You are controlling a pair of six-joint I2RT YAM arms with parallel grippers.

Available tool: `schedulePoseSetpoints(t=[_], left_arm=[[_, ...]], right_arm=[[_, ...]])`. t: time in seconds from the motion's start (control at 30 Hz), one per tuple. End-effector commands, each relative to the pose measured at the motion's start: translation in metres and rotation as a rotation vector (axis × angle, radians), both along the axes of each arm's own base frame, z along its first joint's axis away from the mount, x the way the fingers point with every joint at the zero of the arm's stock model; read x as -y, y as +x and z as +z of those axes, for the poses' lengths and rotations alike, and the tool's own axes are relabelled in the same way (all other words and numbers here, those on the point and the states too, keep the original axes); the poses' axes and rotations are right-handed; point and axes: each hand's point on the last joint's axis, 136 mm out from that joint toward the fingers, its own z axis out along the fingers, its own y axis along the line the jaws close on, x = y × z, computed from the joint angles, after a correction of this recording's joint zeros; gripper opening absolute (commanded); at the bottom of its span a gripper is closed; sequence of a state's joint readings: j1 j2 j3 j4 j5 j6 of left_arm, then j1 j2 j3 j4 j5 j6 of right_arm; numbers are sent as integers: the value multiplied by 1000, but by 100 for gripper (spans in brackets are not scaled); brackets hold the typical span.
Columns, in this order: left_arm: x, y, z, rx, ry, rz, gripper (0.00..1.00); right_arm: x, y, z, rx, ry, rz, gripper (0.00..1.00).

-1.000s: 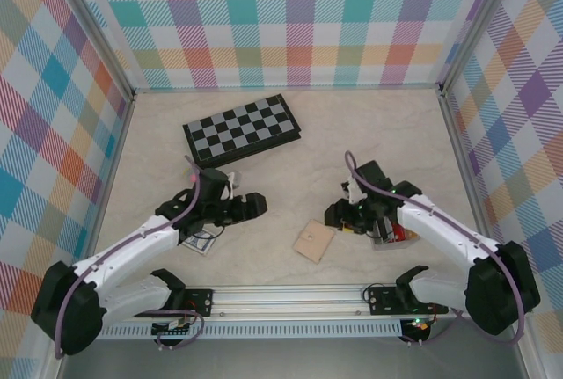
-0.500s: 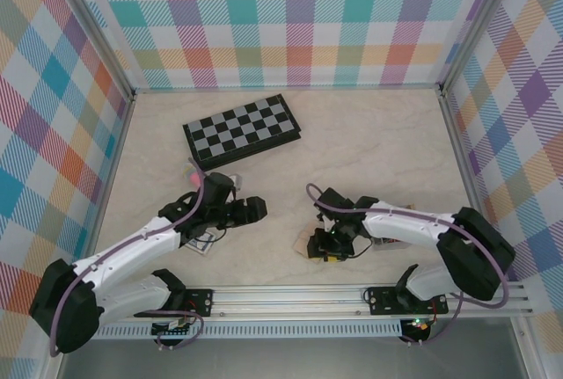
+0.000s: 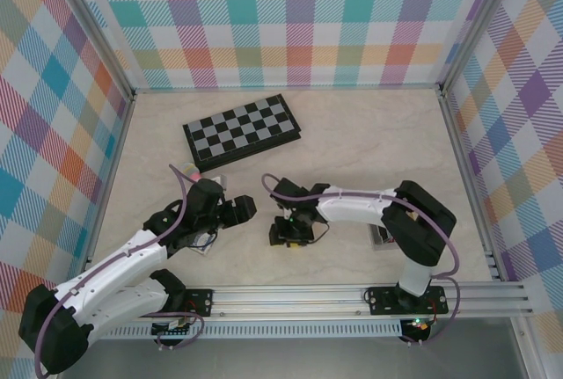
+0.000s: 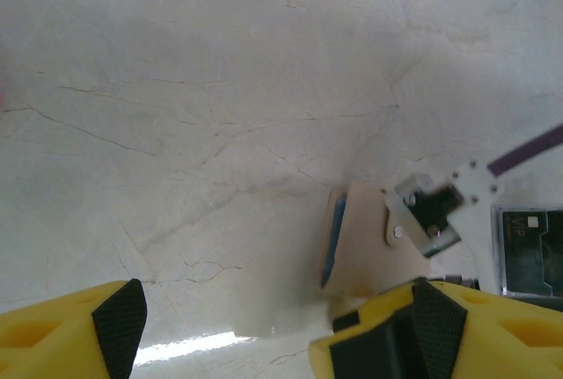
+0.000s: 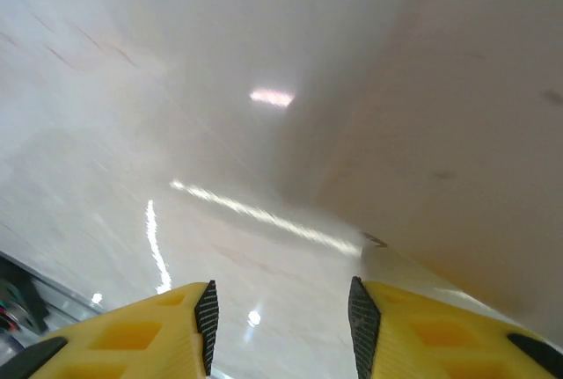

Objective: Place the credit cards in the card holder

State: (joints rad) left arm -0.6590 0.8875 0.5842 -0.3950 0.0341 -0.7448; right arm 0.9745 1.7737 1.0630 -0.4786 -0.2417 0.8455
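In the left wrist view the flat tan wallet (image 4: 365,243) sits tilted on the table, with the edge of a blue credit card (image 4: 332,236) showing along its left side. My right gripper (image 3: 287,232) is pressed up against the wallet, jaws open over bare table, and the tan surface (image 5: 457,133) fills the upper right of its own view. My left gripper (image 3: 234,210) is open just left of it, with nothing between its fingers (image 4: 119,316). The clear-grey card holder (image 4: 531,256) with a dark card inside shows at the right edge, and it is partly under the right arm in the top view (image 3: 379,238).
A folded black-and-white chessboard (image 3: 240,129) lies at the back left. A small patterned pack (image 3: 201,241) lies under my left arm. Checked walls close in the table on three sides, and a metal rail (image 3: 290,295) runs along the near edge.
My right arm has swung left from the card holder across the table, and the tan wallet has gone left with it. My left gripper has drawn back slightly.
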Motion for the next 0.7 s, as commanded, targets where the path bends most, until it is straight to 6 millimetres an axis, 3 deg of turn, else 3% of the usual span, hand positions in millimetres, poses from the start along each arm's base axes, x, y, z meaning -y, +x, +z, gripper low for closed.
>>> schedulePoseSetpoints(t=[0.0, 0.2, 0.47, 0.67], left_arm=[[-3, -8, -6, -28, 17, 0, 81], [3, -11, -10, -47, -6, -30, 81], [13, -11, -13, -77, -29, -56, 82], [24, -15, -19, -115, -60, -96, 82]], right_arm=[[7, 26, 14, 73, -29, -12, 46], [22, 63, 42, 161, 22, -21, 48], [38, 109, 37, 195, -11, -29, 52], [54, 119, 17, 161, -116, -40, 52]])
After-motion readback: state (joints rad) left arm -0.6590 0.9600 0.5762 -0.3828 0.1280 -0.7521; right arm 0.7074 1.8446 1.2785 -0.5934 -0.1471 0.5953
